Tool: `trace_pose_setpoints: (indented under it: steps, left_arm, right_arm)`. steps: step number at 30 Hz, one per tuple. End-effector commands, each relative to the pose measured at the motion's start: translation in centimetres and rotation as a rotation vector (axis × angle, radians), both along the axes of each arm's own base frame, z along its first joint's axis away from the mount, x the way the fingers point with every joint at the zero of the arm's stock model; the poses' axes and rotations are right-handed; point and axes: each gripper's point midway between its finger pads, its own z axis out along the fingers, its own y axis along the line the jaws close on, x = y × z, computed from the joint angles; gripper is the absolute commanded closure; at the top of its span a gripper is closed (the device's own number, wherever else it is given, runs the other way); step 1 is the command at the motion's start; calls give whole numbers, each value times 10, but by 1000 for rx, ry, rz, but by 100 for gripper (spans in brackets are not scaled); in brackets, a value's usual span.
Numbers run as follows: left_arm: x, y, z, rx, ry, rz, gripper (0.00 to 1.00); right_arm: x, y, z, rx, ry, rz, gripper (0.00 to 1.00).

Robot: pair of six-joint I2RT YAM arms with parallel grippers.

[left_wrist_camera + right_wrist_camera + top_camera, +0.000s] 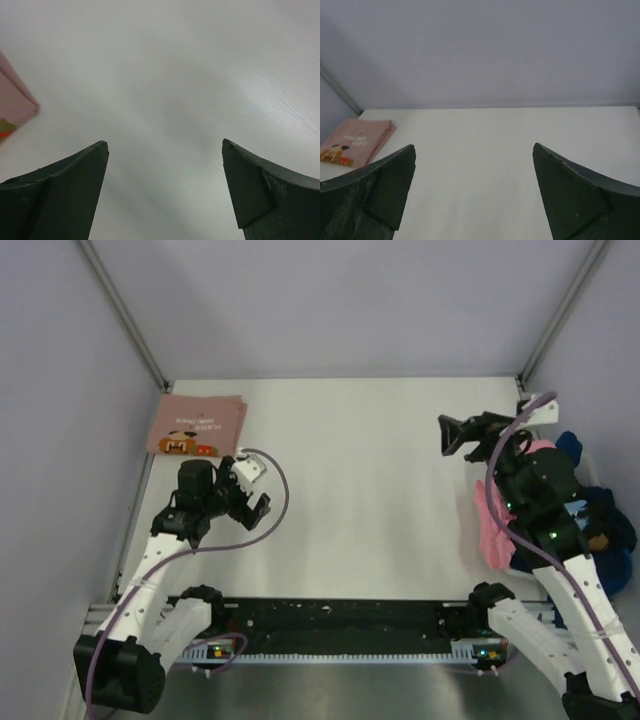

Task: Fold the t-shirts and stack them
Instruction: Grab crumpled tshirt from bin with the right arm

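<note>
1. Overhead view: the light is even and diffuse, from above. The table reads bright white with no hard glare.
2. Overhead view: shadows beside the left arm and right arm are faint and soft-edged. The walls carry a lilac cast.
3. Left wrist view: the surface is brightest at right with a soft sheen and greys toward the lower edge. The left gripper's fingers are dark and underexposed. The folded pink t-shirt at the left margin is out of focus (print unreadable).
4. Right wrist view: exposure is even. The right gripper's fingers are near-black and slightly soft. The shirt's lettering is not legible.
</note>
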Motion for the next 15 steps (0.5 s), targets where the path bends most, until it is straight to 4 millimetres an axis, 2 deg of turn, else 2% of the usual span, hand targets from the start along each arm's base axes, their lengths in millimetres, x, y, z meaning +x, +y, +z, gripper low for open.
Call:
trace_pose_setpoints:
  steps: [1, 3, 5, 6, 7, 8, 10, 12, 15]
  left_arm:
    - [-38, -2, -45, -2, 147, -41, 1]
    - [-36, 0, -42, -2, 140, -23, 2]
    - [-37, 0, -42, -1, 135, -20, 2]
    - [-37, 0, -42, -1, 133, -26, 2]
    - [-38, -1, -44, -2, 139, -31, 1]
    - [-39, -1, -47, -2, 149, -35, 2]
    - [-41, -2, -52, -2, 172, -38, 2]
    - [-41, -1, -54, 2, 181, -39, 1]
    - [-40, -1, -54, 5, 184, -33, 2]
  right_arm:
    - [0, -108, -46, -109, 284, -548, 3]
    - [-7, -139, -56, -113, 306, -700, 4]
    - [-10, -159, -63, -71, 311, -782, 5]
    - [-12, -174, -68, -21, 323, -826, 10]
    - [-9, -175, -69, 45, 319, -804, 16]
    - [-11, -192, -69, 101, 302, -845, 21]
    - [-6, -213, -75, 160, 288, -892, 23]
    - [-1, -236, -91, 188, 339, -946, 20]
    - [14, -250, -115, 176, 435, -937, 13]
